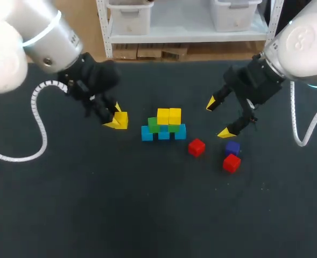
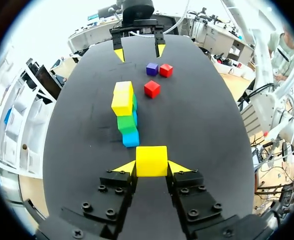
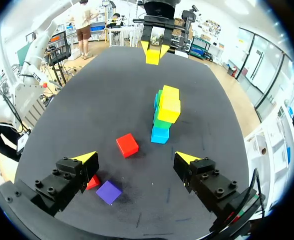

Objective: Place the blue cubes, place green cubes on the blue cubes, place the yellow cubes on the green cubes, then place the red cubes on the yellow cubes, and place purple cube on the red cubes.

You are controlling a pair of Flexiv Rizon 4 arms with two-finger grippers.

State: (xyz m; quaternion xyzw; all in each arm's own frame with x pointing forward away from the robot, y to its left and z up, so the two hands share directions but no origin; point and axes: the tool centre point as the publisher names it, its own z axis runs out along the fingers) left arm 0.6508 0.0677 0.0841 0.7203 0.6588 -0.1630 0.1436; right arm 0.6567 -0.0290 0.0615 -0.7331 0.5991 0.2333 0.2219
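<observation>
Pinching a yellow cube (image 2: 151, 161) between its fingertips, the left gripper (image 2: 151, 168) is hanging just short of the blue-green-yellow stack (image 2: 126, 112), probably to add another yellow, while the right gripper (image 1: 218, 118) is hovering spread wide by the purple cube (image 1: 232, 147) and red cubes (image 1: 196, 147).

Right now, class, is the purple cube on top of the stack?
No, the purple cube lies on the table beside a red cube, away from the stack.

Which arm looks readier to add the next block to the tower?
The left. Its fingers are shut on a yellow cube close beside the stack; the right gripper is open and empty, by the loose red cubes and purple cube.
</observation>
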